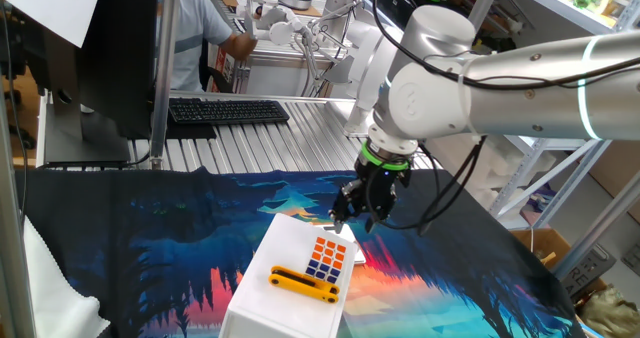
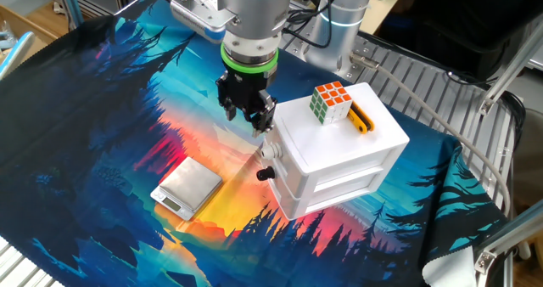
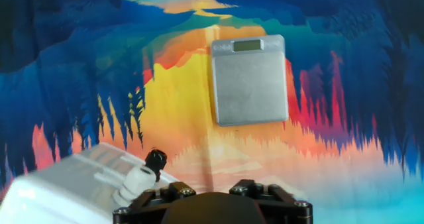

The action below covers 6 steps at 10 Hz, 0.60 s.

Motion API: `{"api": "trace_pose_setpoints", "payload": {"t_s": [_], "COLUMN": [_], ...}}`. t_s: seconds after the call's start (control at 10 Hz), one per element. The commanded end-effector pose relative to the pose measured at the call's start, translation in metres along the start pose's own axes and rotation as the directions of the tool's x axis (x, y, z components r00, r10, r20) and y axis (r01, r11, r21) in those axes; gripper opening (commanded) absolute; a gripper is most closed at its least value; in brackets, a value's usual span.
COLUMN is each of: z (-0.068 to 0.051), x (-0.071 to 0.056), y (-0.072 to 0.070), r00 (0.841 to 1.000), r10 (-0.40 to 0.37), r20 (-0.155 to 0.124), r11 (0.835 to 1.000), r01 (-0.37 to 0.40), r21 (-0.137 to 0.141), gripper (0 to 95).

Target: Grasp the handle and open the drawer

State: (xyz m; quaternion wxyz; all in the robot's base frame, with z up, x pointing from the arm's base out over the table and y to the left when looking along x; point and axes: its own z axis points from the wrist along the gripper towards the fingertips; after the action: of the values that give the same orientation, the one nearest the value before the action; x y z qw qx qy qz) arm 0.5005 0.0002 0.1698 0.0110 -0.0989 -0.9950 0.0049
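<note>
The white boxy cabinet (image 2: 335,147) stands on the patterned cloth. The drawer is pushed in. Only its front (image 2: 280,178) shows, on the cabinet's end face, with a small black knob handle (image 2: 265,174) sticking out. My gripper (image 2: 249,121) hangs just above and beside that end, fingers down and apart, holding nothing. It also shows in one fixed view (image 1: 355,218), at the cabinet's far end. In the hand view the handle (image 3: 156,159) is at lower left, left of my gripper's black base (image 3: 205,207). The fingertips are at the bottom edge of that view.
An orange-and-blue tiled cube (image 2: 331,100) and a yellow bar (image 2: 361,117) lie on the cabinet top. A silver scale (image 2: 187,187) lies on the cloth in front of the handle, also seen in the hand view (image 3: 250,78). A keyboard (image 1: 228,110) sits on the slatted table.
</note>
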Motion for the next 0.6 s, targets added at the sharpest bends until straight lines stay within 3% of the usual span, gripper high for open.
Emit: {"api": "trace_pose_setpoints", "payload": {"t_s": [0.1,0.4,0.6], "z": [-0.0002,-0.0007,-0.0034], "x": [0.0005,0.0006,0.0016], "y": [-0.0003,-0.0006,-0.0018], "r00": [0.974,0.968,0.961], "r10": [0.226,0.247,0.273], "r20": [-0.024,-0.034,-0.051], "r11": [0.974,0.969,0.962], "r01": [-0.226,-0.247,-0.273], "r21": [0.014,0.022,0.004], "gripper": [0.0,0.0,0.0]}}
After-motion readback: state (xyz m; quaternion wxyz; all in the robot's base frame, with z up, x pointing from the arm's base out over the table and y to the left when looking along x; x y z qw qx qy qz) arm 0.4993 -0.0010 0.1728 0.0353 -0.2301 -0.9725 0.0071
